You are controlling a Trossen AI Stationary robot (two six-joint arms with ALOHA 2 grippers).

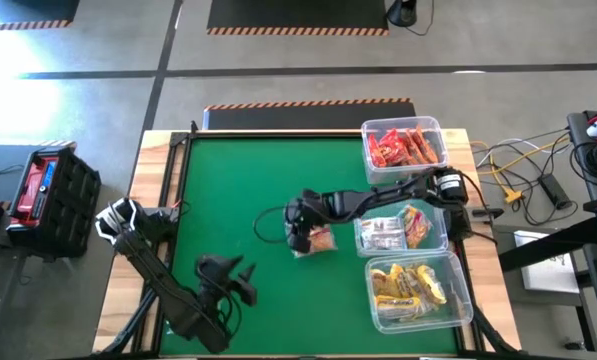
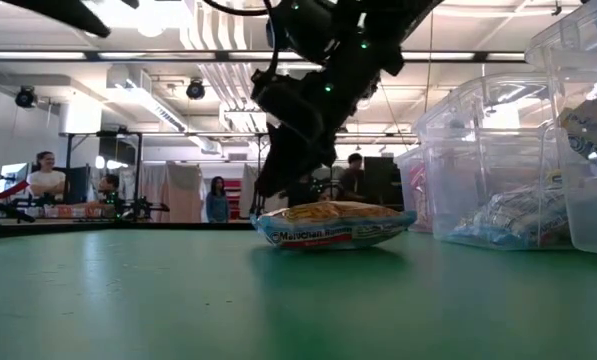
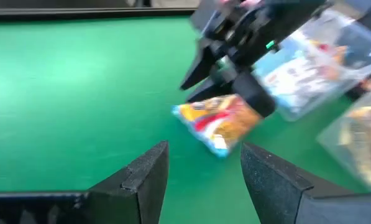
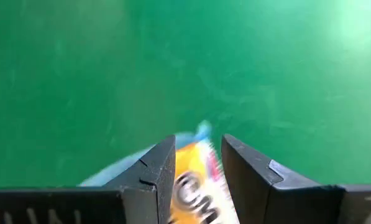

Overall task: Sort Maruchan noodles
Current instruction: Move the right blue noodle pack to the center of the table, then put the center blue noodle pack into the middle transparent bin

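Green table mat (image 1: 228, 190), three clear bins in a column along its right edge.

Far bin (image 1: 404, 127): red Maruchan packets (image 1: 406, 149). Middle bin (image 1: 359, 237): blue-and-white packets (image 1: 380, 234) plus at least one yellow one. Near bin (image 1: 418, 317): yellow packets (image 1: 408, 284).

One loose Maruchan packet (image 2: 333, 227), yellow-orange with blue and white ends, flat on the mat near table centre, just left of the middle bin. Brand lettering legible along its edge in the low view. Also seen in the left wrist view (image 3: 221, 122) and from directly above in the right wrist view (image 4: 194, 186).

Right gripper (image 1: 300, 236): reaching in from the bin side, pointed down over the left part of the loose packet. Fingers (image 4: 154, 174) partly apart, one on either side of the packet's end, packet edge lying in the gap. Not clear whether the pads press the wrapper; packet flat on the mat, not lifted.

Left gripper (image 1: 246, 280): raised near the front edge of the table, left of centre, well apart from the packet and aimed toward it. Fingers (image 3: 145, 171) spread, nothing between them.

People and shelving in the room beyond the table, low view only.
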